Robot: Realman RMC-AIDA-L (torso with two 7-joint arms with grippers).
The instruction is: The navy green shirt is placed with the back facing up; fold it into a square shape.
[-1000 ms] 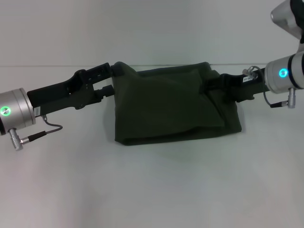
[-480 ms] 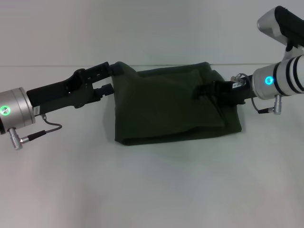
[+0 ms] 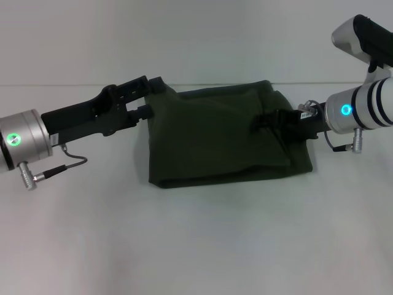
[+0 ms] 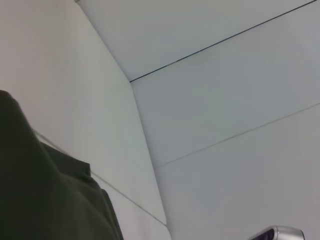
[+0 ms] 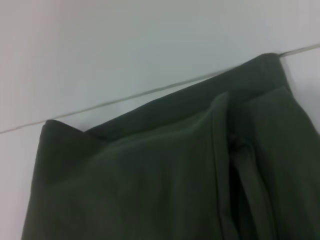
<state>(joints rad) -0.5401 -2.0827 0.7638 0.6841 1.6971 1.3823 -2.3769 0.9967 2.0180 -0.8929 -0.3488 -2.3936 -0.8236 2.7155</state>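
Note:
The navy green shirt [image 3: 215,135] lies folded into a rough rectangle on the white table, plain side up, with its far left corner peaked upward. My left gripper [image 3: 150,97] sits at that corner, open, one finger above the cloth edge and one beside it. My right gripper [image 3: 263,120] reaches in from the right and hovers low over the shirt's right part, black against the dark cloth. The left wrist view catches one edge of the shirt [image 4: 40,200]. Folded layers and a seam of the shirt [image 5: 175,190] fill the lower part of the right wrist view.
The white table [image 3: 196,239] spreads wide in front of the shirt and to both sides. A pale wall rises just behind the shirt's far edge. A cable loops under my left wrist [image 3: 58,169].
My right gripper has come down slightly over the shirt's right part. My left gripper has risen slightly and edged right. The shirt's shape is unchanged.

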